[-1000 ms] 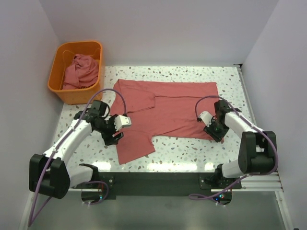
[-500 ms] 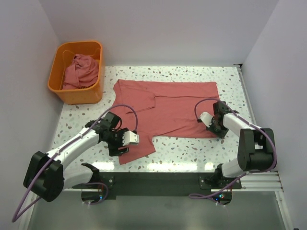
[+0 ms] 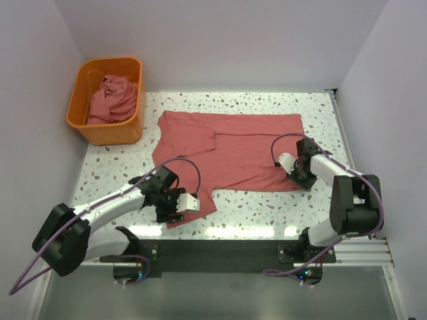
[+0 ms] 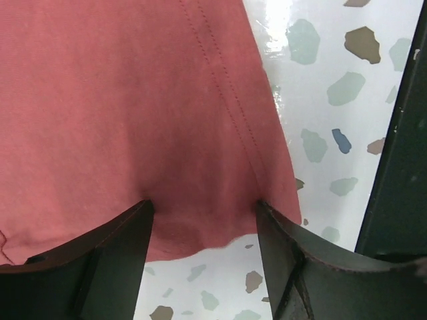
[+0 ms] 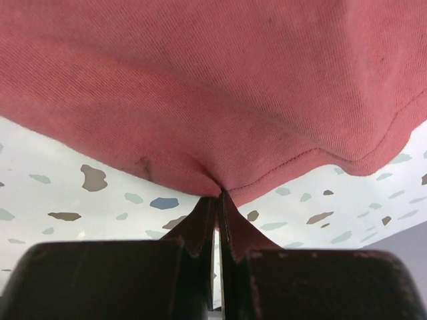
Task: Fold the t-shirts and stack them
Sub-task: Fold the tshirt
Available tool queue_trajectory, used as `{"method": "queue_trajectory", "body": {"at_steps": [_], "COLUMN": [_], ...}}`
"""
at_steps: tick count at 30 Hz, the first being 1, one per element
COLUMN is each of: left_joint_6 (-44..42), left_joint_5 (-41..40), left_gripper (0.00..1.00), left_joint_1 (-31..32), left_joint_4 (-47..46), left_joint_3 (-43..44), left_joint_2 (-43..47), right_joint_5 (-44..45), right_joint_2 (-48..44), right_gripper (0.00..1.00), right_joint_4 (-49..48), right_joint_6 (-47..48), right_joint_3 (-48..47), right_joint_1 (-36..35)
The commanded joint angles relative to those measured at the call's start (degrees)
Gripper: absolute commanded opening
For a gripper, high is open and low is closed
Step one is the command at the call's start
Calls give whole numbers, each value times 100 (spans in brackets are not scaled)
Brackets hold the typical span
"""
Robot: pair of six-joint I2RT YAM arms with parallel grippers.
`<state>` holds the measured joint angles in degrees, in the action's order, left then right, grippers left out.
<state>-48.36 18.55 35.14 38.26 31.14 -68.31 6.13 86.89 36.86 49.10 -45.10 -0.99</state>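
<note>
A dusty red-pink t-shirt [image 3: 233,150] lies spread on the speckled table. My left gripper [image 3: 175,208] is open at the shirt's near-left sleeve, and its dark fingers [image 4: 100,267] straddle the sleeve's hemmed edge [image 4: 200,167] on the table. My right gripper [image 3: 303,175] is shut on the shirt's near-right bottom corner; in the right wrist view the closed fingertips [image 5: 200,220] pinch the hem [image 5: 280,160], lifting it slightly. More red-pink shirts [image 3: 110,99] lie crumpled in the orange basket.
The orange plastic basket [image 3: 79,110] stands at the far left corner. White walls close the table on the left, back and right. A black rail [image 3: 220,247] runs along the near edge, also dark in the left wrist view [image 4: 397,167].
My left arm has moved toward the near edge, from beside the shirt's left side to its near sleeve tip. My right gripper has shifted slightly up the shirt's right corner.
</note>
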Motion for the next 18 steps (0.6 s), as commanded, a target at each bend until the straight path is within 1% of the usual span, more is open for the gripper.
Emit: {"method": "queue_trajectory", "body": {"at_steps": [1,3,4,6,7,9,10,11,14,18], "left_joint_6": [143,108,81,46,11,98,142,151,73,-68], "left_joint_5": [-299,-325,-308,-202,-194,-176,-45,-44,254,395], "left_gripper": [66,54,38,26,14,1,0,0,0,0], "left_joint_1": [72,99,99,108,108,29,-111,-112,-567,-718], "left_joint_4": [-381,-364,-311,-39,58,339,592,751,1322,1842], "left_joint_3": [-195,-152,-126,49,120,462,777,780,1507,1755], "left_joint_2": [-261,-288,-270,-174,-104,133,247,248,327,607], "right_joint_5": [-314,-332,-341,-376,-384,-481,-481,-481,-543,-587], "right_joint_2": [56,38,30,3,-23,-119,-277,-365,-638,-919], "right_gripper": [0,0,0,0,0,0,0,0,0,0], "right_joint_4": [5,49,75,215,286,505,619,620,1006,1445], "right_joint_6": [-85,-76,-76,-59,-15,12,55,108,249,451], "right_joint_3": [-122,-139,-139,-209,-236,-314,-324,-333,-464,-570], "right_joint_1": [11,3,11,3,3,11,12,20,73,82]}}
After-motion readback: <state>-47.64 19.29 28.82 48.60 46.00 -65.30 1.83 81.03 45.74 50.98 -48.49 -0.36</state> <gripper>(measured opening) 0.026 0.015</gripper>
